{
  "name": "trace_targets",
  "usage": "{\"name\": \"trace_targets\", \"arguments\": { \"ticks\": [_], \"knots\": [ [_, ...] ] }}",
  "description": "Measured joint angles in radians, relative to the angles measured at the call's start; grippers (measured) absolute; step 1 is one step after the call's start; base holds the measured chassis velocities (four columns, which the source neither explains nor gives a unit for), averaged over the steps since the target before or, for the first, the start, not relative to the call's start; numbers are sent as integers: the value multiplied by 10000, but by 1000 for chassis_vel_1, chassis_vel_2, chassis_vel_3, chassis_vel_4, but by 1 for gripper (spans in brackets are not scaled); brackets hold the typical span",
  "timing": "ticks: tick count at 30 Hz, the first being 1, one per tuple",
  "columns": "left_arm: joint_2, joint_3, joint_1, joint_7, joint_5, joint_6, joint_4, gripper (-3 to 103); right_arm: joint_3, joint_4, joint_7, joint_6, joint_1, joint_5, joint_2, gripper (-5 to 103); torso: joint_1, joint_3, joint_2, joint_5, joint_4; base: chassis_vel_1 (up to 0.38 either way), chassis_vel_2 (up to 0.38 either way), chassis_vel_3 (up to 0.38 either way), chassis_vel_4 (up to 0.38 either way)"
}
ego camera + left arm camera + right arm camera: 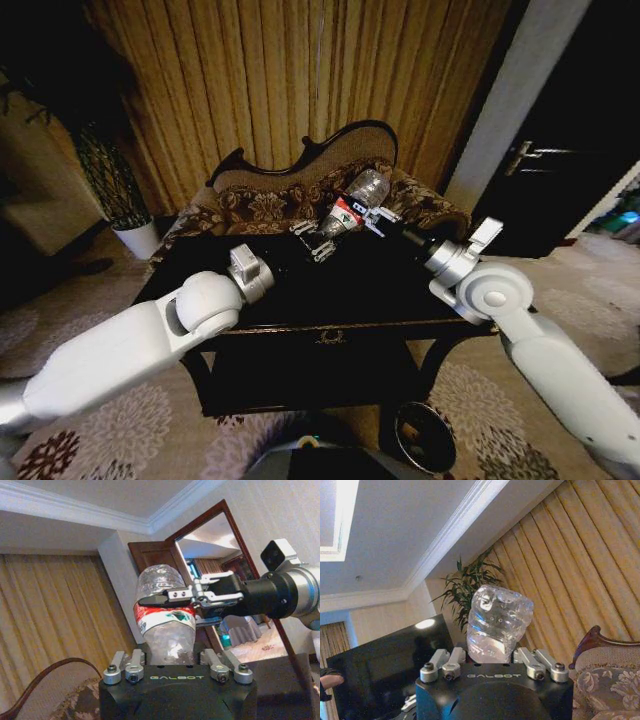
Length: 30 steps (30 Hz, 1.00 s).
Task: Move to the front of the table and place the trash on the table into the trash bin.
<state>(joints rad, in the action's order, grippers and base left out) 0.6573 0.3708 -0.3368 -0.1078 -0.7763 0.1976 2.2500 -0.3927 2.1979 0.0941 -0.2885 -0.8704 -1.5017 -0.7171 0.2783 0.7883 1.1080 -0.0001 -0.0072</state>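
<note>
The clear plastic bottle (362, 190) with a red label hangs tilted in the air above the back of the black table (330, 325). My left gripper (318, 243) is shut on its lower, cap end. My right gripper (378, 213) is shut across its middle. In the left wrist view the bottle (160, 582) rises from between my left gripper's (170, 661) fingers, and the right gripper (161, 602) clamps the red label from the side. The right wrist view has the bottle's (500, 615) clear base standing in my right gripper (492, 655). The dark round trash bin (425, 435) stands on the carpet by the table's front right leg.
A patterned sofa (270, 205) with a curved dark frame stands right behind the table. A plant in a white pot (140, 238) is at the far left. Curtains hang behind, and a dark door (560, 170) is at the right. Patterned carpet surrounds the table.
</note>
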Motion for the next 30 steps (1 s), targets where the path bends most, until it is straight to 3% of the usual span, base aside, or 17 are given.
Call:
{"name": "trace_targets", "arguments": {
  "ticks": [4, 6, 8, 10, 13, 15, 25, 30],
  "knots": [
    [-4, -8, -53, 24, -60, 0, 25, 56, -32, -8, 35, 4, -30, 35, -1, 31, 0, 0, 0, 0, 0, 0, 0, 0, 0],
    [-6, -8, -62, 57, -93, 0, 34, 67, -43, -16, 33, 14, -28, 44, 0, 27, 0, 0, -1, 0, 0, 0, 0, 0, 0],
    [-6, -8, -64, 76, -111, -4, 34, 67, -44, -23, 33, 17, -27, 45, 0, 27, 0, 0, 0, 0, 0, 0, 0, 0, 0],
    [-18, -15, -91, 79, -125, -50, 48, 84, -43, -47, 33, 26, -24, 52, -3, 27, 0, 0, 0, 0, 0, 0, 0, 0, 0],
    [-53, -30, -138, 78, -126, -110, 66, 89, -41, -69, 33, 33, -22, 67, -22, 27, 0, 0, 0, 0, 0, 0, 0, 0, 0],
    [-88, -59, -199, 77, -137, -145, 100, 97, -40, -97, 33, 40, -22, 101, -46, 27, 0, 0, 0, 0, 0, 0, 0, 0, 0],
    [-160, -392, -321, -109, -354, -175, 220, 100, -283, -245, 52, 81, -233, 296, -53, 27, 0, 0, -1, 0, 0, 0, 0, 0, 0],
    [-405, -1245, -847, -277, -584, -171, 346, 100, -558, -705, 210, 252, -470, 594, -75, 27, 1, 0, 0, -1, 0, 0, 0, 0, 0]
  ]
}}
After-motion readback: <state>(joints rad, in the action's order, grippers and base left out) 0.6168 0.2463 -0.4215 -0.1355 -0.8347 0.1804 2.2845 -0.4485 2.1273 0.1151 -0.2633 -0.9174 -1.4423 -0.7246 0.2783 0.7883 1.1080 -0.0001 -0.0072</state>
